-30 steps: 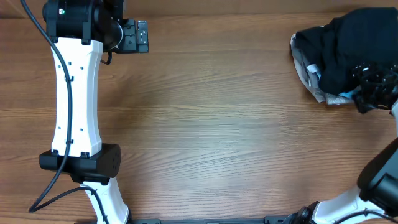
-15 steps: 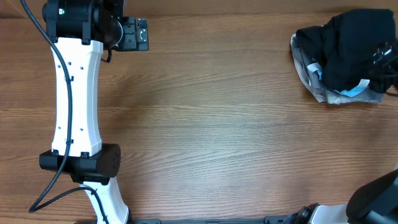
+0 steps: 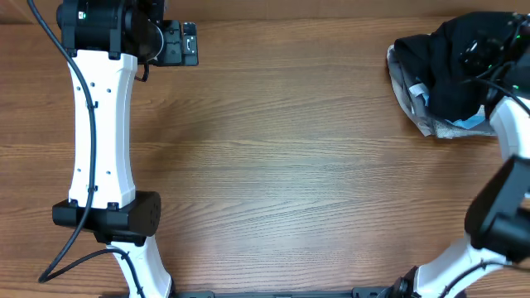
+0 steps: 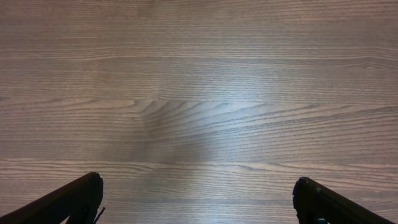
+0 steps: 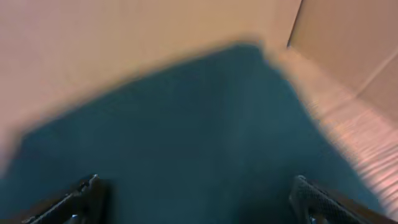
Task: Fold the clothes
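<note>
The clothes, a black T-shirt (image 3: 447, 79), lie crumpled on top of a heap at the table's far right corner. My right gripper (image 3: 484, 45) hovers over the far part of that heap with its fingers wide apart. In the right wrist view the dark fabric (image 5: 186, 130) fills the lower middle of the frame, blurred, and the right gripper (image 5: 196, 190) is open with nothing between its fingertips. My left gripper (image 3: 189, 45) is at the far left, well away from the heap. In the left wrist view the left gripper (image 4: 198, 190) is open over bare wood.
Under the black shirt lie a grey garment (image 3: 404, 87) and a light-blue one (image 3: 472, 122). The wooden table (image 3: 290, 165) stretches between the two arms. The left arm's white link (image 3: 99, 124) runs along the left side.
The right arm has swung in from the right edge, and its gripper now sits farther back over the heap. The left arm has not moved.
</note>
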